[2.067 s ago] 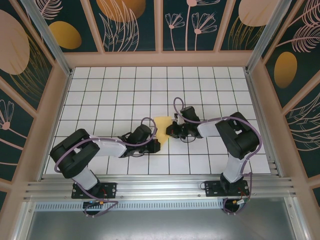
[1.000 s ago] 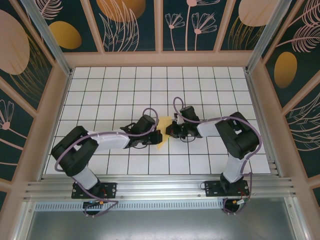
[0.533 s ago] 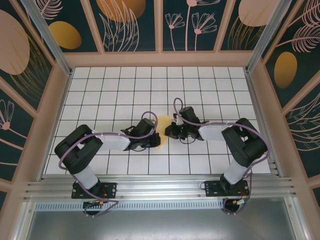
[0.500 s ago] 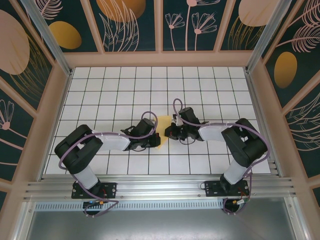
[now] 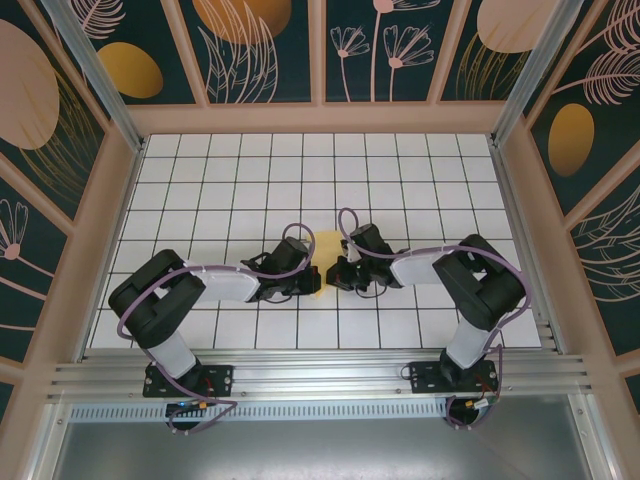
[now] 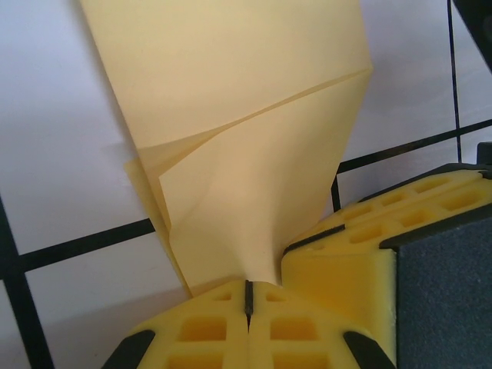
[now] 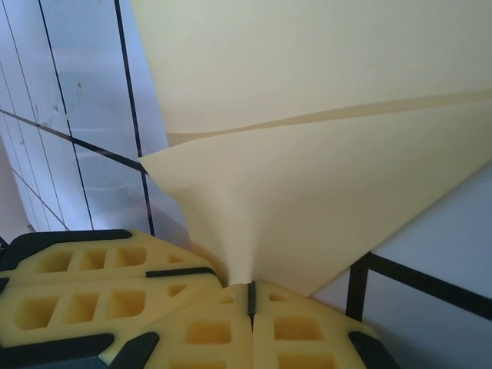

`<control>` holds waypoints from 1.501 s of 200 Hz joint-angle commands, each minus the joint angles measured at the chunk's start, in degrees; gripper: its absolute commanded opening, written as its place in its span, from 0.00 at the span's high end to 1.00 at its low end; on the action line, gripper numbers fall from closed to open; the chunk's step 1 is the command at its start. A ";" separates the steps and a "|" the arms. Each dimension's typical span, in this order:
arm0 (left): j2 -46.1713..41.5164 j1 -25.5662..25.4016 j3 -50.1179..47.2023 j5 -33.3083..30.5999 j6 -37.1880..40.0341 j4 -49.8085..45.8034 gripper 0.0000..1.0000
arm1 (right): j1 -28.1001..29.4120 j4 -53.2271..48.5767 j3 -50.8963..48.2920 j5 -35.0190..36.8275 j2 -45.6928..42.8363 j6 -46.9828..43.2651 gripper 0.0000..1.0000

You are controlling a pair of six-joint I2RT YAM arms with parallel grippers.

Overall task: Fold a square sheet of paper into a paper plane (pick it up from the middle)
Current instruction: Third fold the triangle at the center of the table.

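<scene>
The pale yellow sheet of paper (image 5: 323, 252) sits partly folded at the middle of the tiled floor, between the two grippers. In the left wrist view the paper (image 6: 246, 131) shows diagonal creases and overlapping layers, and its near tip runs into my left gripper (image 6: 247, 296), which is shut on it. My right gripper (image 7: 250, 296) is shut on another corner of the same paper (image 7: 323, 146). Seen from above, the left gripper (image 5: 311, 280) and right gripper (image 5: 336, 274) nearly touch at the paper's near edge. The right gripper's yellow fingers (image 6: 361, 246) crowd in beside the left one.
White grid tiles (image 5: 240, 180) cover the floor, fenced by a pinkish frame (image 5: 320, 118) with patterned panels. A metal rail (image 5: 320, 375) runs along the near edge by the arm bases. Open tiles lie behind and to both sides.
The left gripper stayed shut on the paper's near corner and moved slightly back. The right gripper slid slightly nearer. Less of the paper shows between them.
</scene>
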 commanded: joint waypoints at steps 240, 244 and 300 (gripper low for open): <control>2.87 0.14 -3.69 -0.68 2.70 -5.01 1.00 | -3.76 1.26 -2.81 -1.07 -4.77 -1.80 0.93; 2.87 0.16 -3.60 -0.68 2.72 -5.03 1.00 | -3.28 1.20 -3.08 -0.87 -4.81 -1.75 0.93; 2.61 0.13 -3.12 -0.76 2.97 -5.53 1.00 | 0.32 2.41 -3.87 -1.75 -3.93 -0.17 0.94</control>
